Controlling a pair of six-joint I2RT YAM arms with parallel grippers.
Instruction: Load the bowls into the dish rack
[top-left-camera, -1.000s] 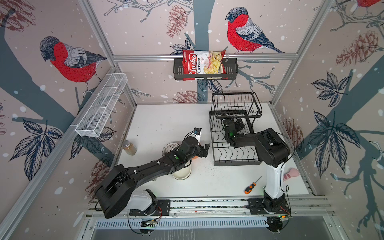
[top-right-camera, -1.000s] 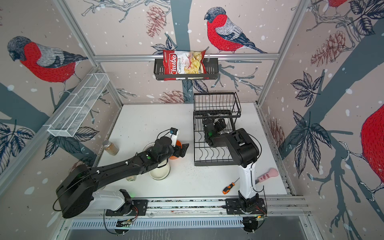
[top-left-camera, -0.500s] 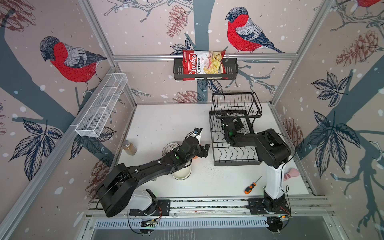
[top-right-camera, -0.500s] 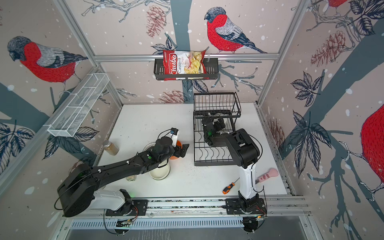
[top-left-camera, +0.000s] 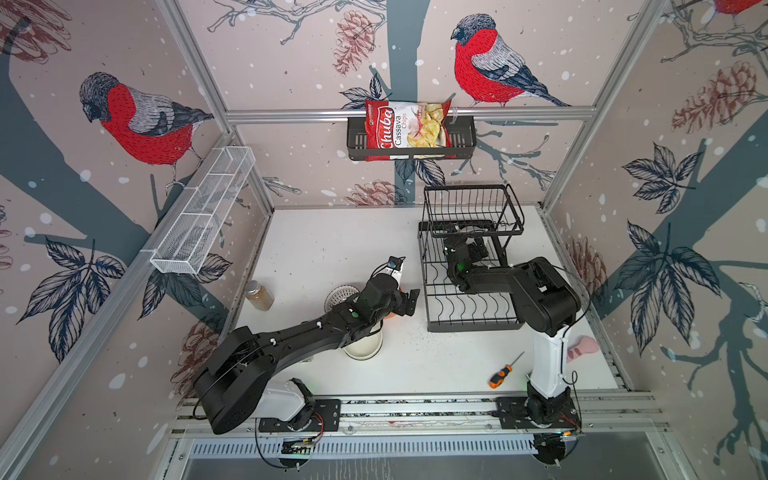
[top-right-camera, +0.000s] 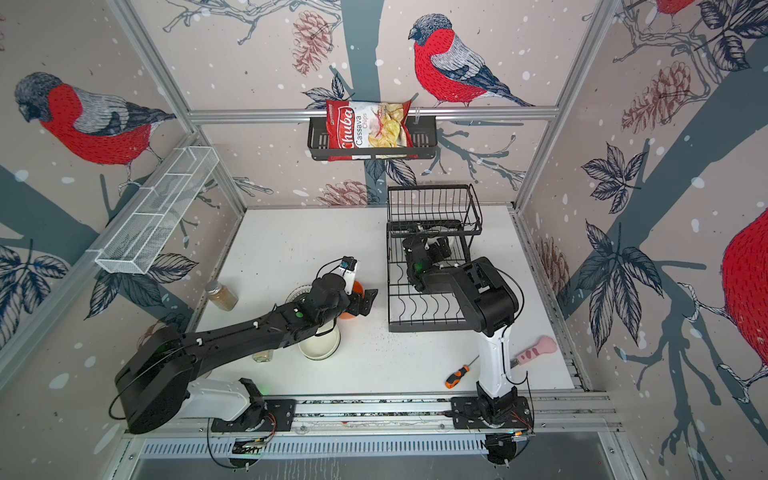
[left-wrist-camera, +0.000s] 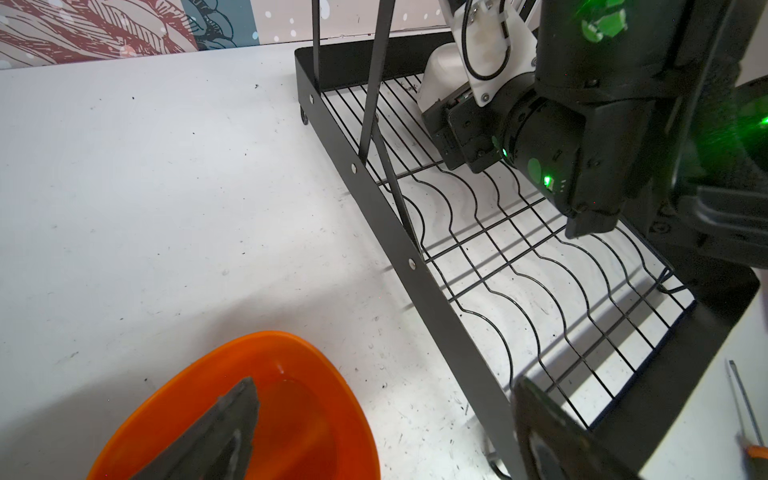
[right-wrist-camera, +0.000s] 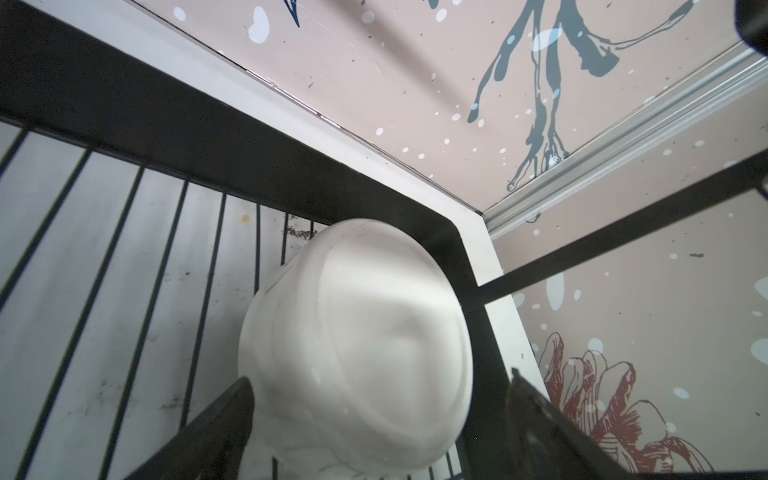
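On the white counter (top-left-camera: 332, 241) we see the dish rack (top-left-camera: 473, 327) right of centre; right gripper (right-wrist-camera: 380, 378) spread wide at a white bowl (right-wrist-camera: 365, 345) in its corner, left gripper (left-wrist-camera: 384, 384) wide over the orange bowl (top-right-camera: 348, 314) mid-frame.
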